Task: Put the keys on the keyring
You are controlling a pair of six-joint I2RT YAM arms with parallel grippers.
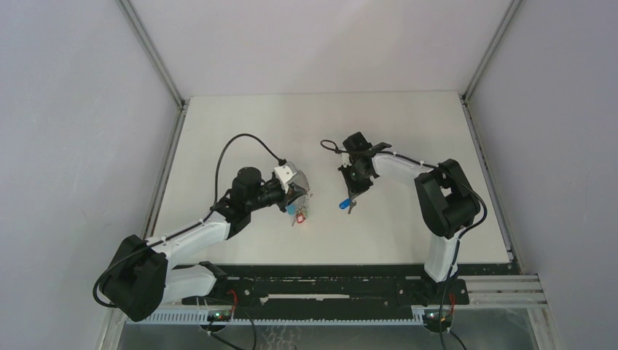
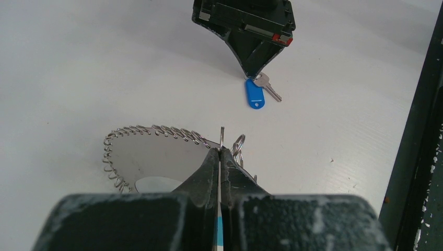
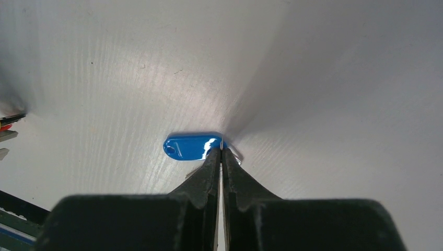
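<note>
Keyring (image 2: 151, 130): clamped by its thin wire between the clenched fingers of the left hand (image 2: 220, 151), with a stub of wire poking up past the tips. Strung with a close row of small silver rings along the far arc. Sits low over the white worktop (image 1: 408, 131), left of centre in the top view, with red and pale bits at the near side. To the right, keys (image 2: 255, 95) flat on the worktop, apart from the keyring: blue oval head and silver blade (image 2: 269, 88) fanning out from one joint. Planted tip-down on that joint, the right hand (image 2: 252, 73), fingers pressed tight together. From the right wrist, closed tips (image 3: 221, 152) touching the end of the glossy blue head, a sliver of silver just beside them. Cannot tell whether anything is actually pinched between those fingers
</note>
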